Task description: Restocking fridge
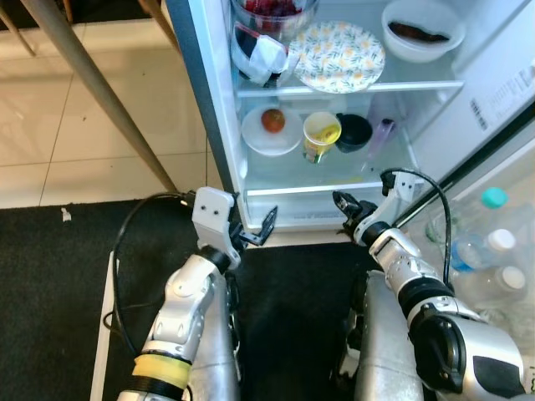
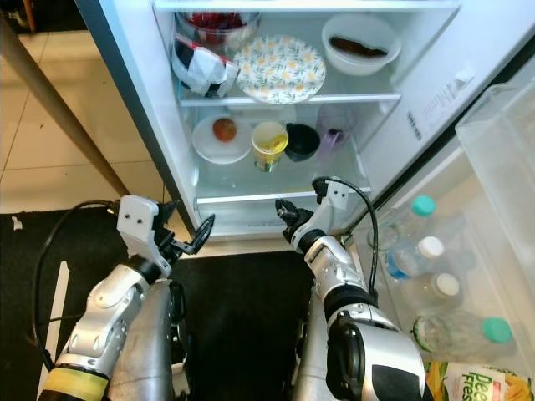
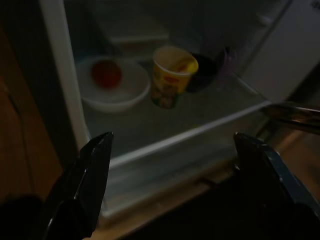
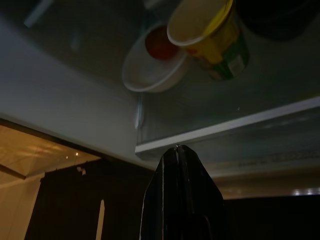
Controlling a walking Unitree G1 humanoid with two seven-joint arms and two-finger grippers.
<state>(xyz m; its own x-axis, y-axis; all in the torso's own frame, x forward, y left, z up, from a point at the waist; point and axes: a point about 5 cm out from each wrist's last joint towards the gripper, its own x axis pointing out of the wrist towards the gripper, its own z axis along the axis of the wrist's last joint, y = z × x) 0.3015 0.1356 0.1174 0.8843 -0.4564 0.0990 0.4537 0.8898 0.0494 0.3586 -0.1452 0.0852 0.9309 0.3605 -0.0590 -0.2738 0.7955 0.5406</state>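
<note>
Jaws: your left gripper (image 1: 255,231) stands spread wide and holds nothing, while your right gripper (image 1: 344,206) is pressed closed, also empty. Both hover just before the near edge of the open white fridge (image 1: 219,109). On its lower glass shelf (image 1: 334,171) you see, left to right, a white bowl (image 1: 270,131) holding a red-orange fruit (image 1: 272,120), a yellow paper cup (image 1: 321,134) and a small black bowl (image 1: 354,131). Clear plastic bottles (image 2: 418,251) lie in the door rack at right.

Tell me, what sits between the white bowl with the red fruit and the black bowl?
A yellow cup stands between the white bowl and the black bowl, in the left eye view.
</note>
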